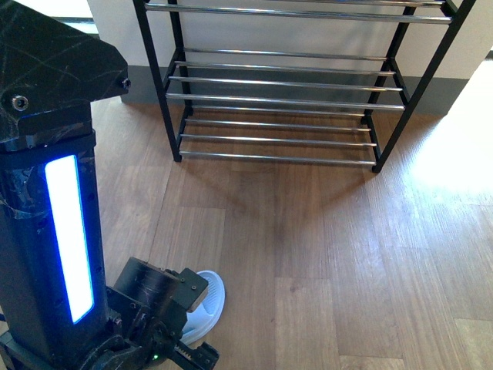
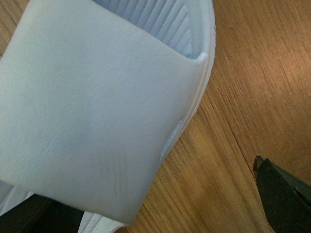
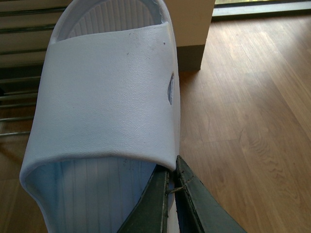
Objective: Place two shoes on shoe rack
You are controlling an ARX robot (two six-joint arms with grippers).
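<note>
One pale blue slide sandal lies on the wood floor at the front left. My left gripper hangs open right over it. In the left wrist view this sandal fills the picture, with one dark fingertip off to its side over the floor. My right gripper is shut on the side edge of the other pale blue slide sandal and holds it up. The right arm is outside the front view. The shoe rack stands at the back, its chrome rod shelves bare. The grey sneakers are out of view.
Wood floor lies between me and the rack. A wall with a grey skirting runs behind the rack. The left arm's black column with a blue light strip blocks the left of the front view. Rack rods show beside the held sandal.
</note>
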